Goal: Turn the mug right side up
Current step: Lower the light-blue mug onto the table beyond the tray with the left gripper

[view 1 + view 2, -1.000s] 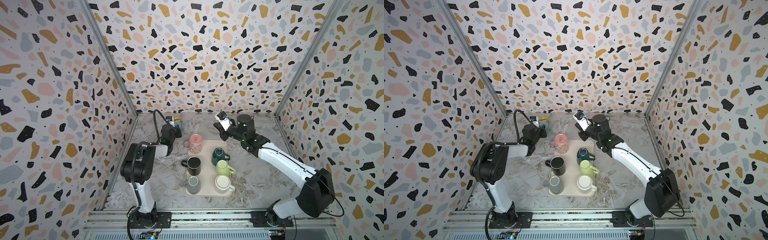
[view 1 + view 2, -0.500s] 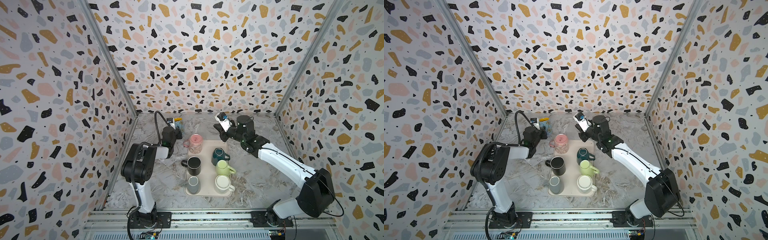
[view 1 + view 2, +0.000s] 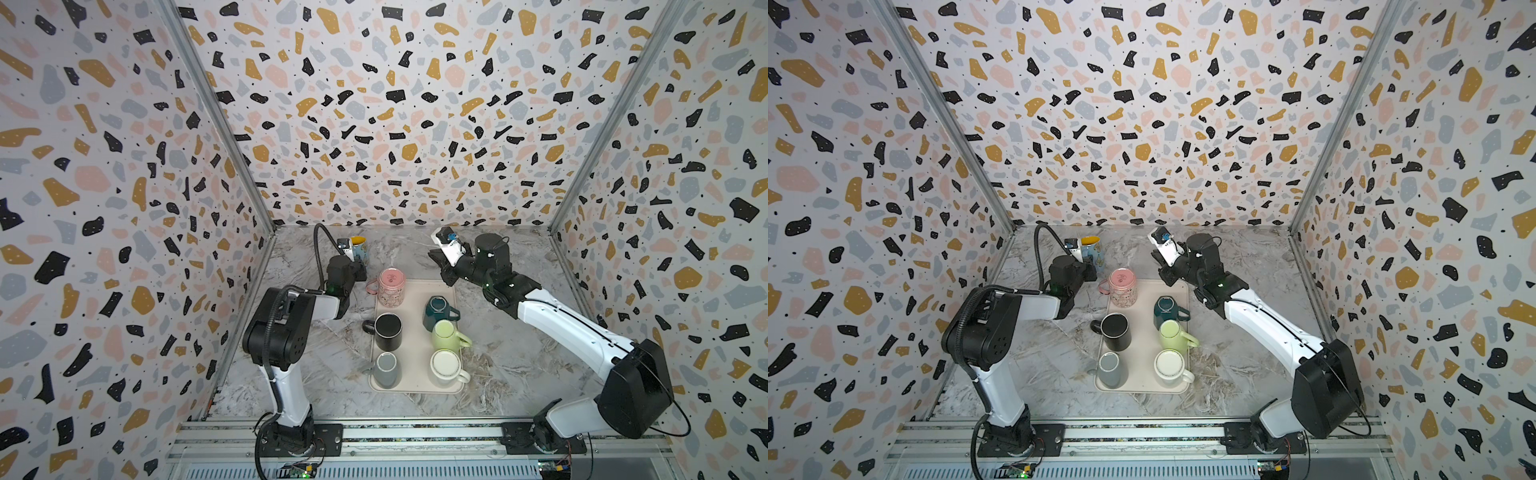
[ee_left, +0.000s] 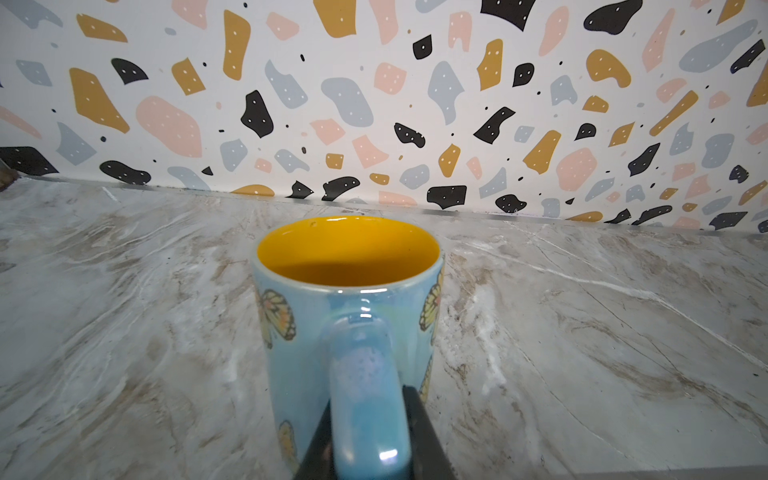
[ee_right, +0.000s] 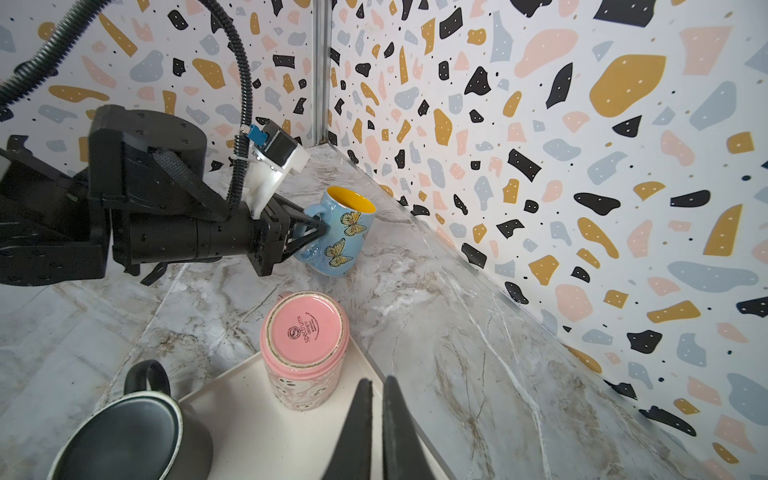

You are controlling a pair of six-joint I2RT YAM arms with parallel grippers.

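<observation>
My left claw (image 5: 320, 227) is clamped on the handle of the blue butterfly mug (image 3: 360, 249). The mug is mouth-up, its yellow inside empty, left of centre in both top views. Right claw (image 5: 377, 380) pinched shut, empty. Tray (image 3: 415, 386) holds six mugs. Marble tabletop (image 3: 519, 357), terrazzo walls (image 3: 395, 124).

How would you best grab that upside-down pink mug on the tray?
Probably by the handle of the pink mug, from the left arm's side. It stands base up, tall-bodied, and the handle sticks out sideways past the edge of the tray, clear of other mugs.
</observation>
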